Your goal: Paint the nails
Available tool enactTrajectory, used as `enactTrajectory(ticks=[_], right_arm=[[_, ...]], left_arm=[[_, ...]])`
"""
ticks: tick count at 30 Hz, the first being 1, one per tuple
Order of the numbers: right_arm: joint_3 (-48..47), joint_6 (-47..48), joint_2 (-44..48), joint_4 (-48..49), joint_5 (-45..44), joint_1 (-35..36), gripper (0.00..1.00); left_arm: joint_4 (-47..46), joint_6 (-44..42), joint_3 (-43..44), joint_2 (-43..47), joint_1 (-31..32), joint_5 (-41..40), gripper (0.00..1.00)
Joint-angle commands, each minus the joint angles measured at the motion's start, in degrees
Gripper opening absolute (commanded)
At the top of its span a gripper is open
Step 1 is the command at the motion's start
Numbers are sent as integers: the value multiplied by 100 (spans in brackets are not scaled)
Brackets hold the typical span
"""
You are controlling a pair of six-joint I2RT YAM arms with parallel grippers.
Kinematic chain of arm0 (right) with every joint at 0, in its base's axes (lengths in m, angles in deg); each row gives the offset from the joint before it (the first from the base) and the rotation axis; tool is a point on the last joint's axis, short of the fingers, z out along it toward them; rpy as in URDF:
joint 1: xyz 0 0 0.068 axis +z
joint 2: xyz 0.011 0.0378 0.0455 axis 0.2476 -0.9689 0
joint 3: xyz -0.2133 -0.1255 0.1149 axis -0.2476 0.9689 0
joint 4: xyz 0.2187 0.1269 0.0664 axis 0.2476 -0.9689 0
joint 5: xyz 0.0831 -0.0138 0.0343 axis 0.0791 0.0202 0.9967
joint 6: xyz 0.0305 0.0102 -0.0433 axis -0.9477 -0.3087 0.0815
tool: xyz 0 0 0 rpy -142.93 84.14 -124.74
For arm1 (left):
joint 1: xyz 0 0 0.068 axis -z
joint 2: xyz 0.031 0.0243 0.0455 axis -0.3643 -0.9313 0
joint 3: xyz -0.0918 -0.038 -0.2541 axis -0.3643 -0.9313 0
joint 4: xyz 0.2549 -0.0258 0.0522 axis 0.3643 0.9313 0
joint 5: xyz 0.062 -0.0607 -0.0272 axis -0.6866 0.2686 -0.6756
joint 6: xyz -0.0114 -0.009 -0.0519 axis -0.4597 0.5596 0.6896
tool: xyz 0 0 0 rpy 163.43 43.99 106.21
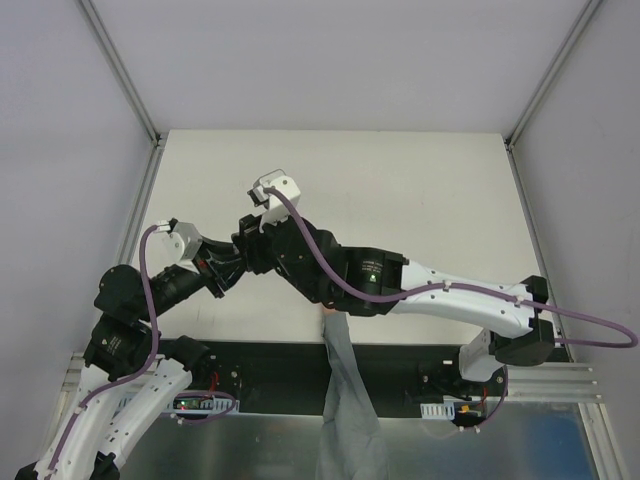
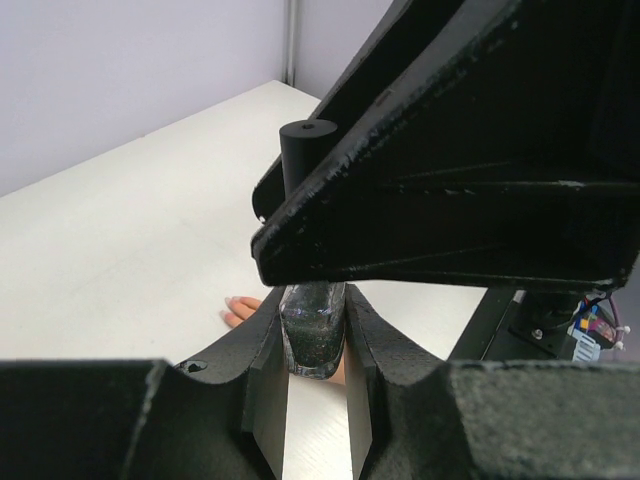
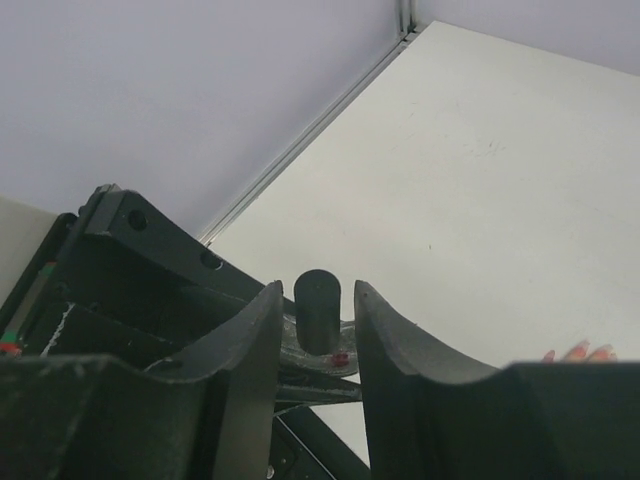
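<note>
My left gripper (image 2: 314,320) is shut on a small dark glittery bottle (image 2: 313,347) and holds it upright well above the table. The bottle's black cap (image 2: 305,150) stands up behind my right gripper's body. In the right wrist view my right gripper (image 3: 317,292) is open, with its jaws on either side of the cap (image 3: 317,312) and a thin gap on each side. The peach mannequin hand (image 1: 328,312) with its grey sleeve (image 1: 345,400) lies at the near table edge. Its fingertips (image 2: 240,308) show behind the bottle, and the nails are barely visible. In the top view both grippers (image 1: 228,272) (image 1: 252,245) meet and hide the bottle.
The white table (image 1: 400,190) has metal frame posts at its back corners and grey walls around it. A black strip with cables and electronics (image 1: 210,403) runs along the near edge. The mannequin fingertips (image 3: 580,352) also show at the lower right of the right wrist view.
</note>
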Motion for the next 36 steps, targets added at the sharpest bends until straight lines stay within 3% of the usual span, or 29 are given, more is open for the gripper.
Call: enactTrajectory(ticks=[1,4,11,12,13,17,21,23,26,27,29,31,32,33,34,35,36], right_arm=[[-400,-78,-96,-29,-516,25,36],[-418,-149,-148,-47,-525,25,33],[-330,-333,-184,14,-473,16,17],[-278,-368,-193,32,-447,16,13],[-243,-368,-175,76,-446,-1,0],[-32,113,-53,339,78,-53,0],[1722,440,930,2075,3753,-729,0],[2617,143,1239,2886,4796,-1352,0],[3402,-586,1582,4702,8023,-1943,0],[3362,-814,1513,5221,8453,-1996,0],[2977,-1272,1329,5279,9244,-2049,0],[2817,-1833,978,6031,9554,-2110,0],[2738,-2880,820,6540,9834,-2145,0],[2589,-3483,601,7885,9924,-2172,0],[2466,-4063,216,8568,9968,-2216,0],[2326,-5252,-23,9193,10004,-2242,0],[2054,-5560,-200,9930,10030,-2277,0]], left_arm=[[-220,34,58,-36,30,-116,0],[-220,87,67,-28,30,-116,0],[-229,245,84,-36,30,-89,0],[-229,288,84,-36,39,-98,0],[-229,306,84,-62,39,-90,0],[-238,482,146,-159,30,7,0],[-334,1104,330,-370,30,829,0],[-815,1351,261,-344,30,1332,0],[-1902,2236,15,-300,30,2246,0],[-2151,2414,-38,-335,30,2457,0],[-3061,3097,-292,-449,30,2836,0],[-3698,3574,-538,-511,30,2847,0],[-4109,3863,-705,-546,30,2837,0],[-4174,3936,-733,-581,39,2829,0],[-4192,3962,-750,-625,39,2776,0],[-4184,3945,-751,-643,30,2758,0],[-4132,3928,-742,-634,30,2706,0]])
